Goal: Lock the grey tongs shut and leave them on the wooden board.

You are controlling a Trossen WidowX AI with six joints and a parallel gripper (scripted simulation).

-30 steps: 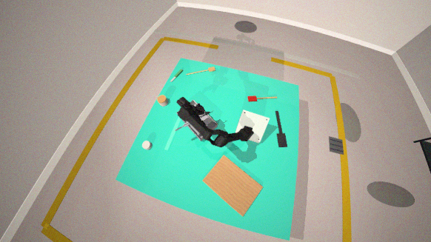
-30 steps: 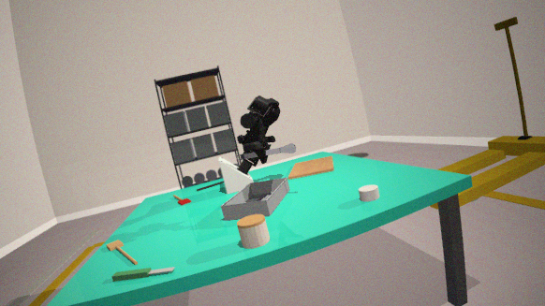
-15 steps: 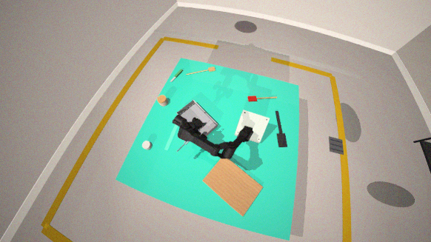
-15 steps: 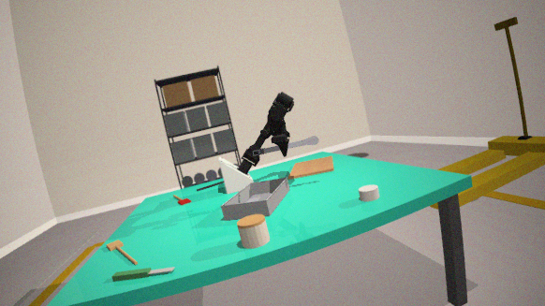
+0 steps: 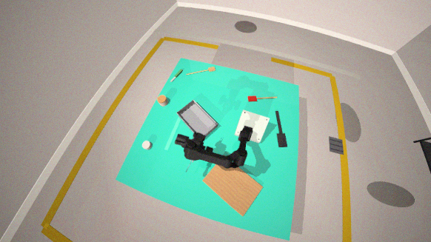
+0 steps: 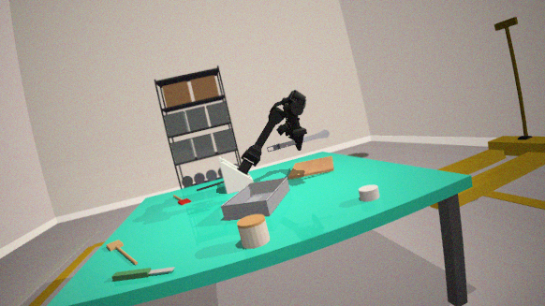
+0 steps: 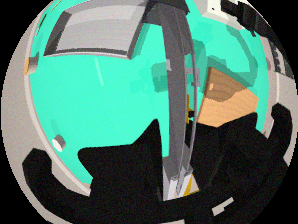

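Note:
My gripper (image 6: 300,146) (image 7: 164,121) is shut on the grey tongs (image 6: 316,137) (image 7: 176,95), held in the air well above the table. In the wrist view the two arms run close together between the fingers, with a narrow gap; whether the hinge is locked cannot be seen. In the exterior view the tongs lie roughly level, a looped end at left and a broad pale end at right. The arm hides most of them in the top view. The roasting tin (image 5: 199,118) (image 6: 243,211) (image 7: 100,25) is empty. The wooden board (image 5: 237,191) (image 6: 316,167) (image 7: 232,106) is bare.
A cork-lidded jar (image 5: 162,101) (image 6: 254,233) and a white round pot (image 5: 146,145) (image 6: 369,193) stand at one side. A green-handled knife (image 5: 177,75) (image 6: 132,274), a wooden mallet (image 5: 211,69) (image 6: 115,245), a red-headed tool (image 5: 252,98) and a black spatula (image 5: 281,140) lie on the table.

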